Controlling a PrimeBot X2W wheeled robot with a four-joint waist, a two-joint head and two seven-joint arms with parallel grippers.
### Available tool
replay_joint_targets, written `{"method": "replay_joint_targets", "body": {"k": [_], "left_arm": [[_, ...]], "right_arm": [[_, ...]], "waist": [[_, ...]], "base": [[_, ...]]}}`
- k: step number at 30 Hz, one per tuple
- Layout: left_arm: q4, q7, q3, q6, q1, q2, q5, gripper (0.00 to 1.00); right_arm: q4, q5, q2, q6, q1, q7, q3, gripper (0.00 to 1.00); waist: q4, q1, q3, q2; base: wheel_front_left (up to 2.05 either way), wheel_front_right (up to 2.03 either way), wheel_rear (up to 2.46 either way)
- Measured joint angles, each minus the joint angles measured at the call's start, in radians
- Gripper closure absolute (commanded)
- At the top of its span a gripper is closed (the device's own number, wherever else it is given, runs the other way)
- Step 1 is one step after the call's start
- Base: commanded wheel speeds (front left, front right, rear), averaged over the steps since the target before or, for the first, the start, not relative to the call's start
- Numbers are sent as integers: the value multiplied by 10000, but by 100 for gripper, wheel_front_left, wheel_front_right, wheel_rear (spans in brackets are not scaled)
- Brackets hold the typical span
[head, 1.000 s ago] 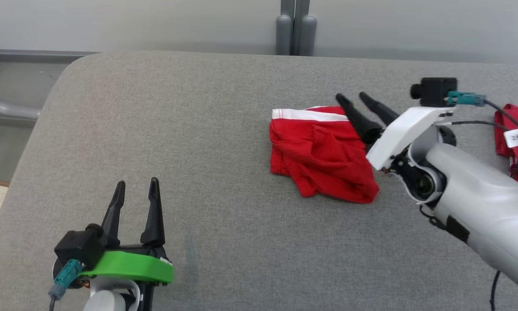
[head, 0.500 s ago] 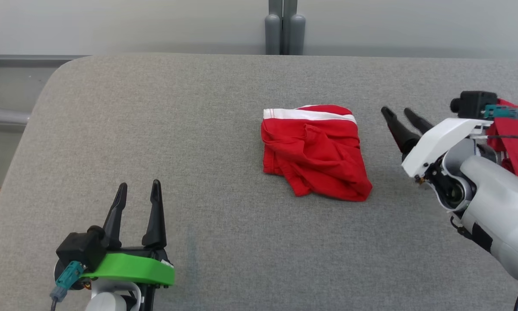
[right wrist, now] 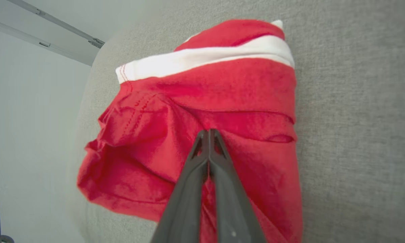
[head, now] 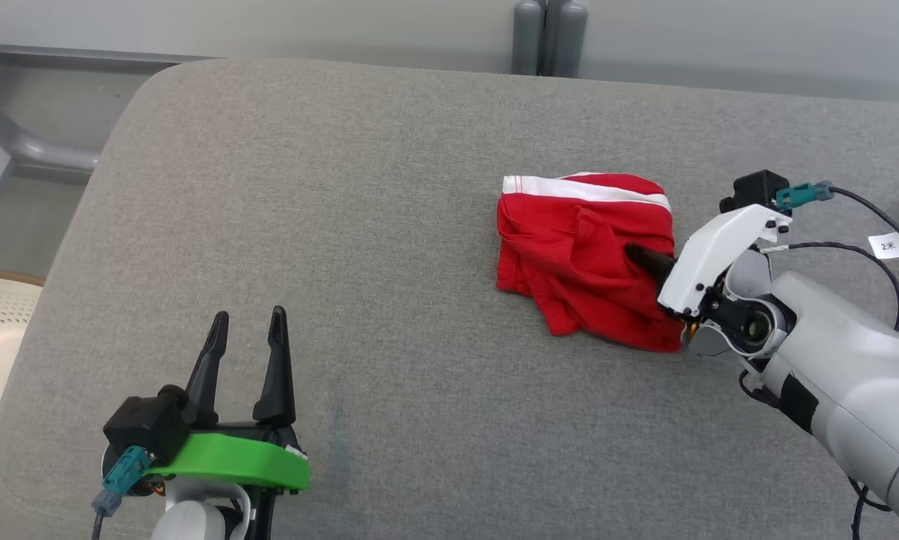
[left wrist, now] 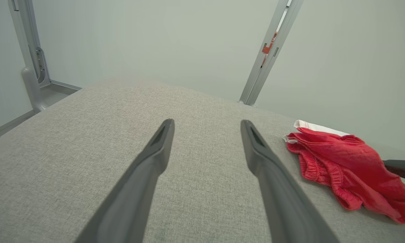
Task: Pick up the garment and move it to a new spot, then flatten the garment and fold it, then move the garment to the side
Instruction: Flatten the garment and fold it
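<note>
right gripper (right wrist: pixel 208 132) pinched together on red shorts (head: pixel 569 232) top fold, left gripper (head: pixel 248 316) apart; thin pinch may slip on lift

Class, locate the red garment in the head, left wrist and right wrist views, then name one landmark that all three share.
Head view: red garment lies right of centre on the grey table.
Left wrist view: at the right edge, below mid-height.
Right wrist view: across the centre of the picture.
Shared landmark: its white waistband.
</note>
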Motion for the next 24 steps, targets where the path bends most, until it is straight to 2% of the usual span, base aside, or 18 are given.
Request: {"method": "replay_joint_targets", "body": {"k": [6, 17, 24], "left_arm": [[46, 0, -8, 38, 0, 0, -33, 0], [86, 0, 92, 69, 30, -2, -25, 0], [88, 0, 125, 63, 56, -4, 58, 0]], "right_arm": [[-911, 800, 416, 0, 276, 1101, -309, 100], [-4096, 633, 228, 0, 1222, 2090, -54, 100], [-5453, 107, -240, 0, 1405, 1085, -685, 100]], "waist": [[272, 0, 58, 0], [18, 0, -138, 0], [-426, 0, -290, 0]], "base": [[0, 0, 0], [0, 0, 0], [0, 0, 0]]}}
